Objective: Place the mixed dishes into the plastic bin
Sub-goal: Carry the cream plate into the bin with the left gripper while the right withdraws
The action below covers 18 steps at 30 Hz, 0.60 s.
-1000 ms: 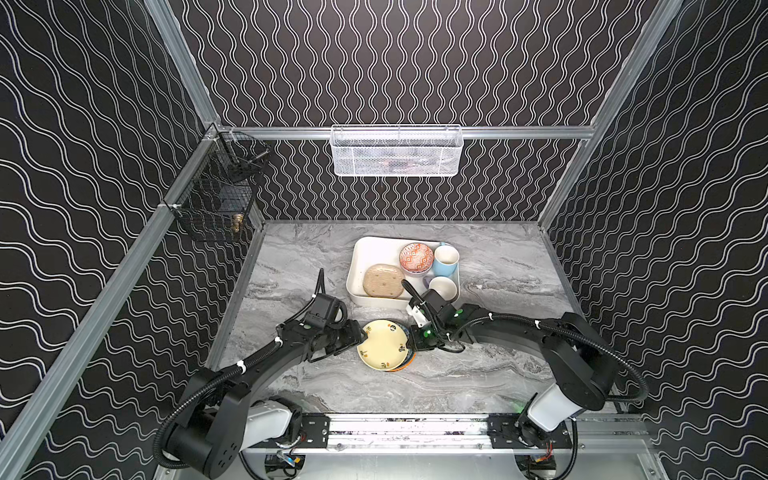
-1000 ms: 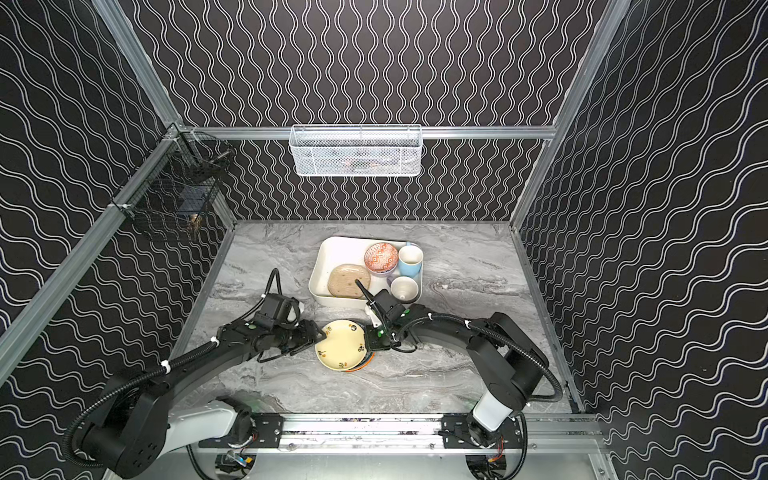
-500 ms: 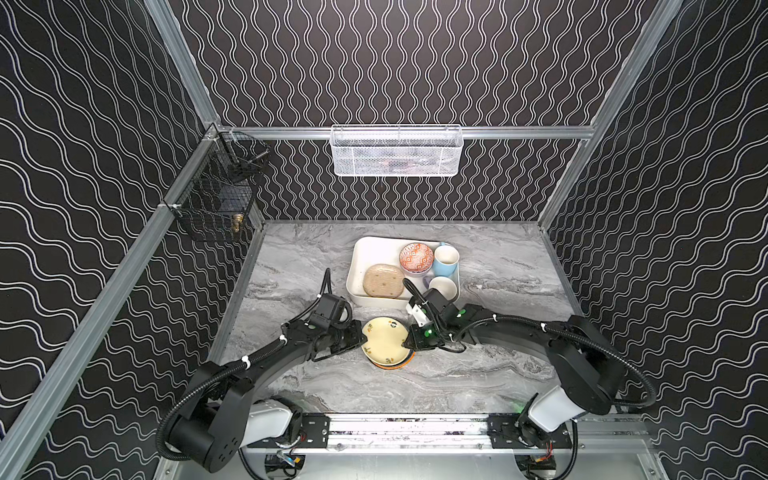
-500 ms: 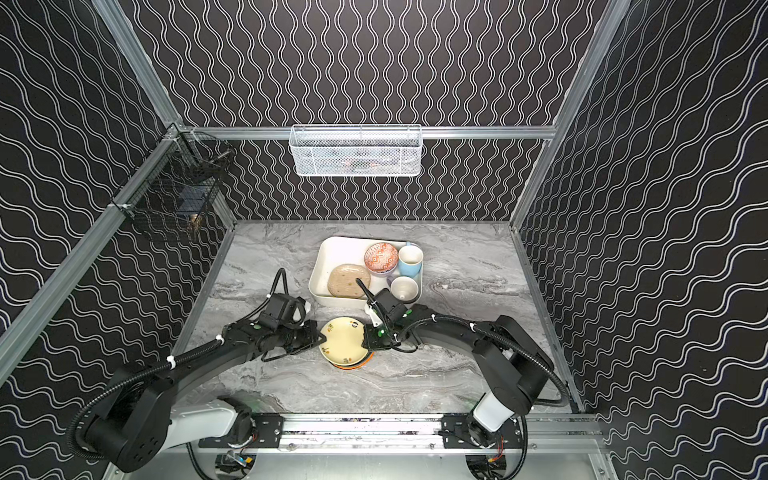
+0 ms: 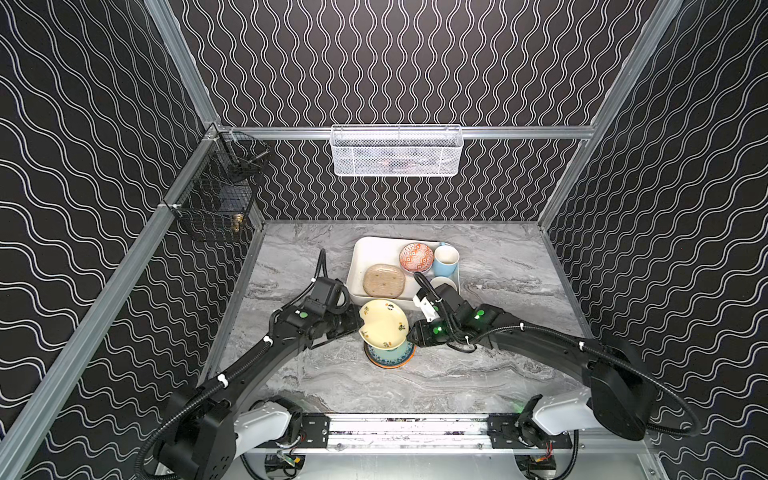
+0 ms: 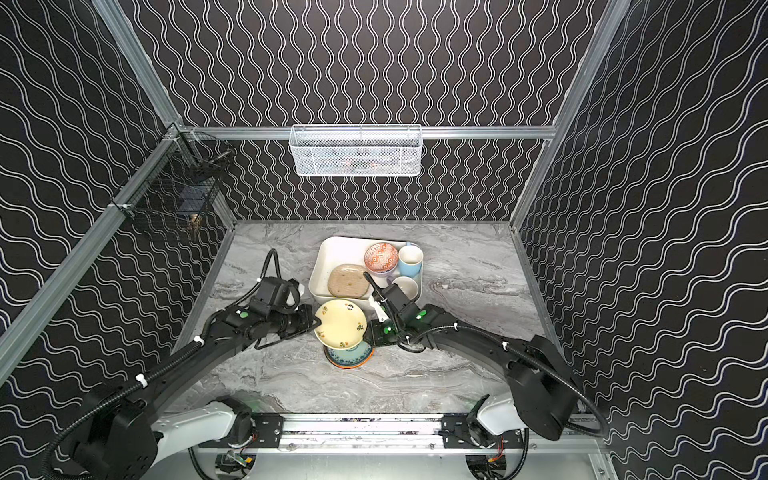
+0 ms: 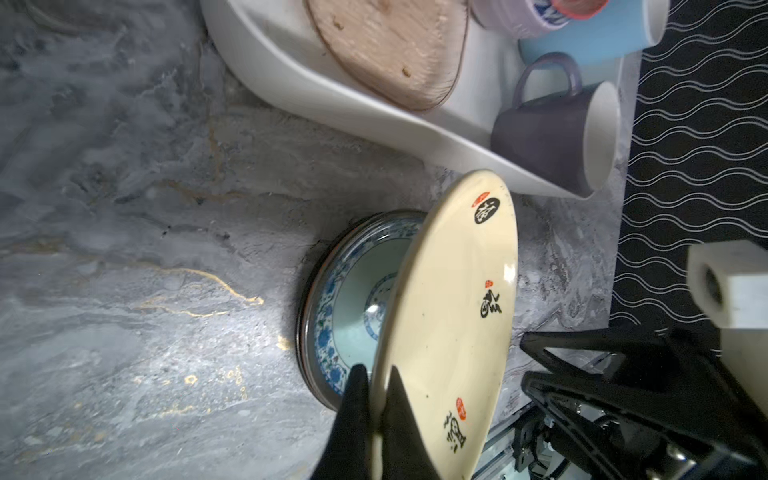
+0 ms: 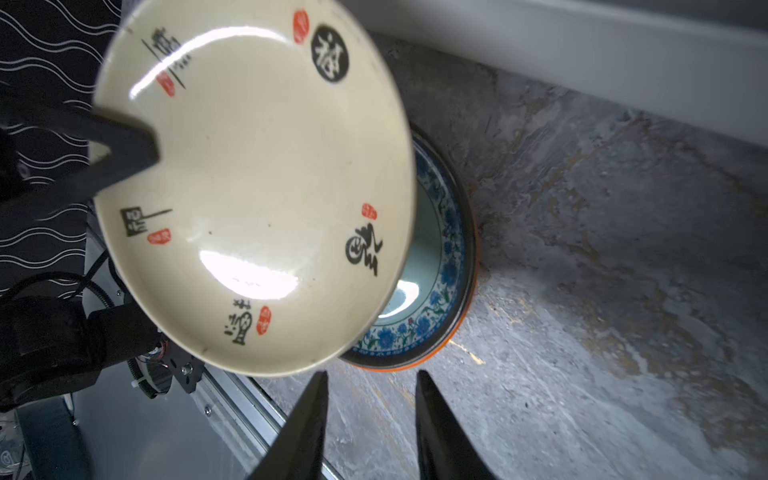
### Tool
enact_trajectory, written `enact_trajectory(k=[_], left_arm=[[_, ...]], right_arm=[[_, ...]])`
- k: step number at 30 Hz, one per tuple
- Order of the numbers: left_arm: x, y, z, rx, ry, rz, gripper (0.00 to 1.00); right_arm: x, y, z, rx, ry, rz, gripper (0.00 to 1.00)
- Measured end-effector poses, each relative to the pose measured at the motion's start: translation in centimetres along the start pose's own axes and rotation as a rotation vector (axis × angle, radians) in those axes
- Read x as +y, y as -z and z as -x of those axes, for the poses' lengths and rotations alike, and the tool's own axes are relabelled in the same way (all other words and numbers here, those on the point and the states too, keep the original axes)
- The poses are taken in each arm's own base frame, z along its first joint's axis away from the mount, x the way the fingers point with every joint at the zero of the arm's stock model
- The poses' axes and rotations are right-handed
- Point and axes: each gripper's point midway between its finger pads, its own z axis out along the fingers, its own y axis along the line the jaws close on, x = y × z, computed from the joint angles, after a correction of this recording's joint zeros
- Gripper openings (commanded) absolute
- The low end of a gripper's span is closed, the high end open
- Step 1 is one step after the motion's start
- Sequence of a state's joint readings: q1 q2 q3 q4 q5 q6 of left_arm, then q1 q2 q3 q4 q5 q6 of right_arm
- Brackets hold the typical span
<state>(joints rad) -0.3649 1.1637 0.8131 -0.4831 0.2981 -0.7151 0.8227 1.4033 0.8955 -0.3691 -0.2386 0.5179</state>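
Cream calligraphy plate [image 5: 384, 324]: tilted, clear of the marble tabletop [image 5: 498, 374], its rim pinched between the closed fingers of the left gripper [image 7: 376, 374]; it hangs over the plate stack, just in front of the plastic bin [image 5: 374, 249].
Plate stack: teal patterned plate [image 8: 440, 257] on top, orange plate [image 8: 469, 307] at the bottom.
Right gripper [image 8: 372, 374]: fingers parted, holding nothing, just beside the cream plate.
Bin contents: tan plate [image 5: 383, 280], orange-white patterned bowl [image 5: 416, 256], light-blue mug [image 5: 445, 259], lavender mug [image 7: 548, 141].

Black walls [image 5: 395, 62] (white wavy lines) enclose a grey marbled tabletop [image 5: 457, 374]; aluminium rails [image 5: 519, 132] frame them.
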Motion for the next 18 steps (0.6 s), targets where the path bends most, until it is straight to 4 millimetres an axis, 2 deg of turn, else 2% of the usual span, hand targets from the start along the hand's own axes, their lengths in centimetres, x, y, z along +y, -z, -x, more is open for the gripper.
enact_trajectory(k=[4, 8, 14, 18], left_arm=[[-1.6, 1.2, 3.6, -0.071, -0.038, 0.028, 0.00], [-1.8, 0.9, 7.2, -0.123, -0.050, 0.079, 0.00], [-0.8, -2.1, 11.0, -0.130, -0.033, 0.142, 0.05], [0.7, -4.5, 12.1, -0.118, -0.009, 0.177, 0.05]], right_arm=[[-0.2, 1.1, 0.2, -0.023, 0.005, -0.014, 0.37], [-0.8, 2.1, 0.8, -0.063, 0.007, -0.050, 0.37], [-1.6, 3.5, 1.2, -0.100, 0.020, -0.093, 0.50], [-2.0, 4.4, 1.9, -0.131, 0.020, -0.099, 0.51]])
